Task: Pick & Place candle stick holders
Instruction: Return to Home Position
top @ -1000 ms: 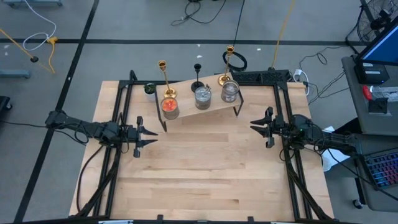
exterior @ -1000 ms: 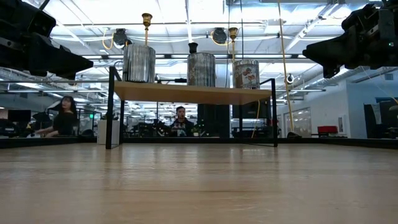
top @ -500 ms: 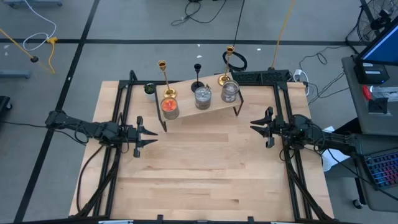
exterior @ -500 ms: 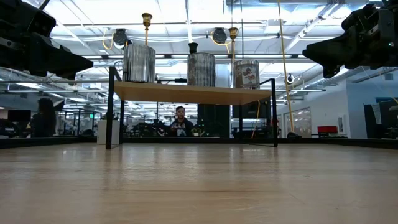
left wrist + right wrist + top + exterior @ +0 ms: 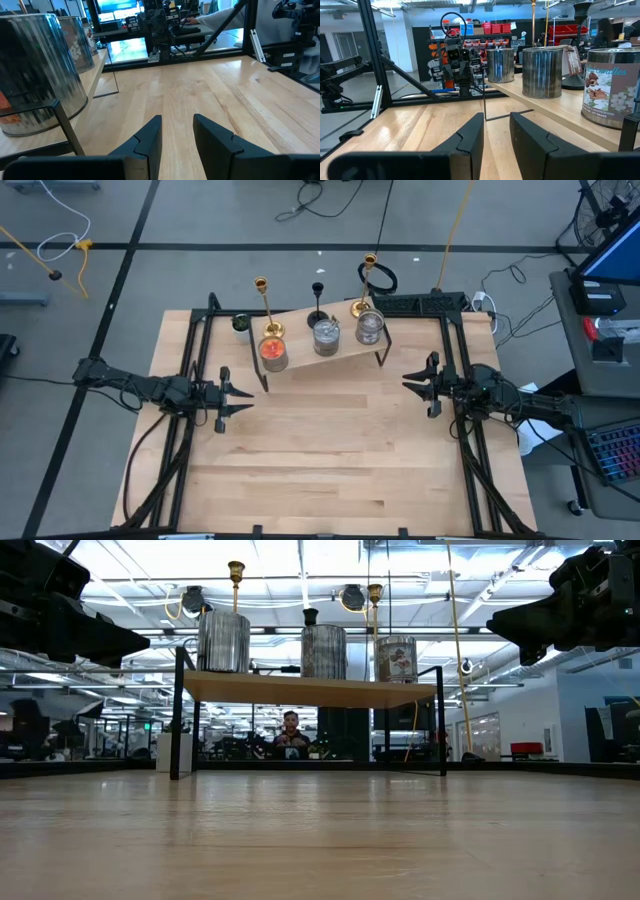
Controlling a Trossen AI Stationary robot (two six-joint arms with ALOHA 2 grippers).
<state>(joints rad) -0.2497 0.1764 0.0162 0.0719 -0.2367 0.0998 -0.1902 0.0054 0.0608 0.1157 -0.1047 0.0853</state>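
Two gold candlesticks [image 5: 264, 305] [image 5: 365, 282] and a shorter black candlestick [image 5: 318, 305] stand upright on their round bases along the far side of a raised wooden shelf [image 5: 345, 352]. In the low view the gold ones [image 5: 236, 580] [image 5: 375, 595] and the black one [image 5: 310, 616] rise behind the tins. My left gripper [image 5: 243, 400] [image 5: 177, 131] hovers open and empty at the table's left. My right gripper [image 5: 412, 383] [image 5: 496, 127] hovers open and empty at the table's right. Both point toward the table's middle.
Three candle tins [image 5: 274, 353] [image 5: 327, 336] [image 5: 369, 327] stand on the shelf in front of the candlesticks. A small dark object [image 5: 240, 323] lies at the far left. Black frame rails [image 5: 200, 350] [image 5: 455, 340] run along both sides. Bare wood [image 5: 330, 440] lies between the grippers and toward the near edge.
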